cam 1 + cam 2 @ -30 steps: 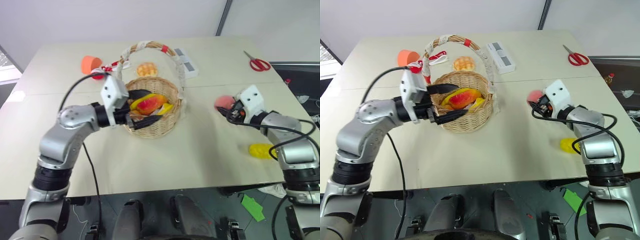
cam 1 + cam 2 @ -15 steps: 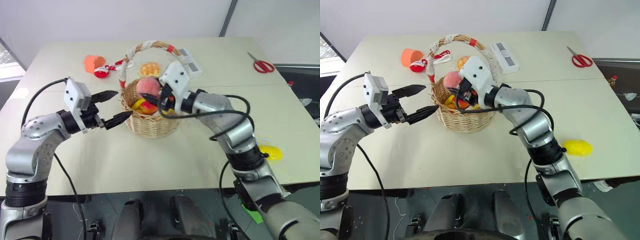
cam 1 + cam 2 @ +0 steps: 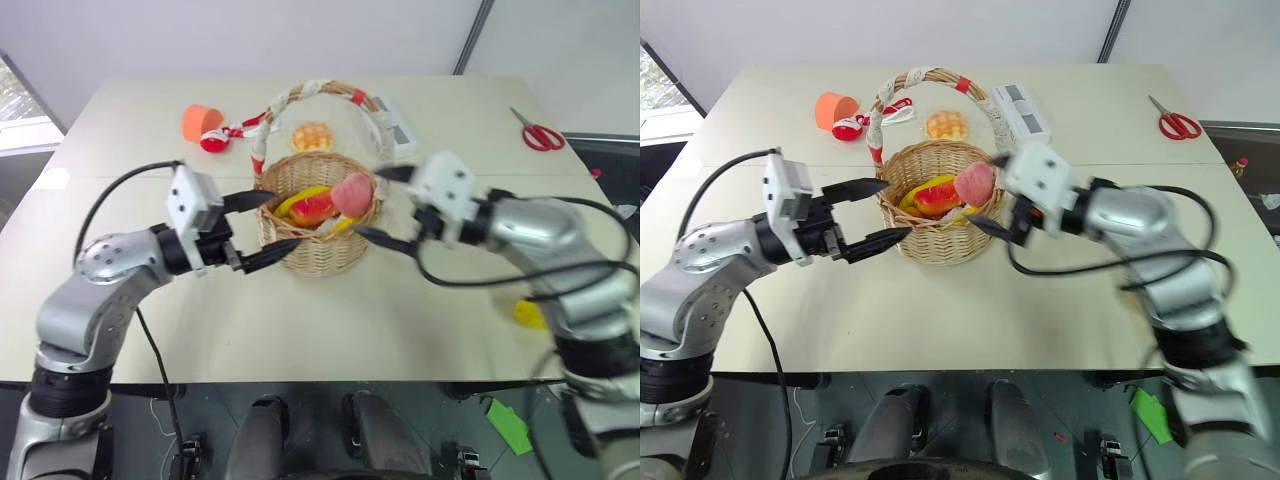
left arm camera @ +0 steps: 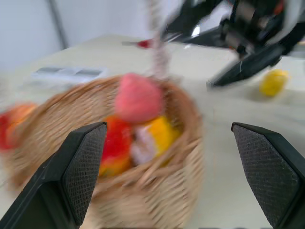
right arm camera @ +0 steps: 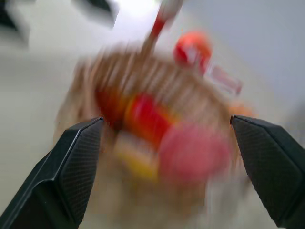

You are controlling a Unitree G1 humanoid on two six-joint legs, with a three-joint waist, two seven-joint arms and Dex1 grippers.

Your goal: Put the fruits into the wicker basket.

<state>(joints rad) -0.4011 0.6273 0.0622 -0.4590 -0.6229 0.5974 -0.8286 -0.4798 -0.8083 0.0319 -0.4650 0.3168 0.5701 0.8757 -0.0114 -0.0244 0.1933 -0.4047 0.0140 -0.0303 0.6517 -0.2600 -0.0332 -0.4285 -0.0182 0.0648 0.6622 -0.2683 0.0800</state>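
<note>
The right claw [image 3: 992, 192] stands spread wide just beside the rim of the wicker basket [image 3: 936, 232], on its right, with nothing between its fingers; the pink peach [image 3: 974, 184] sits at that rim, on top of the other fruit, free of the claw. On the other side of the basket the left claw [image 3: 872, 213] is likewise spread and empty, one finger above the near rim and one low against the outer wall, though whether it touches the weave I cannot tell. Inside the basket lie the red-orange mango [image 3: 939, 198] and the yellow banana [image 3: 924, 187], crowded under the peach. The step in hand looks like the drop of the peach, now done or just finishing. One fruit is left out: the yellow lemon [image 3: 529, 314] lies on the tabletop [image 3: 1060, 320] well to the right of the basket, near the front edge and partly hidden by the right arm. The next move, by my reckoning, calls for the right arm to swing back out over that lemon, come down with fingers wide on either side of it, and close gently, since the oval toy could roll away
</note>
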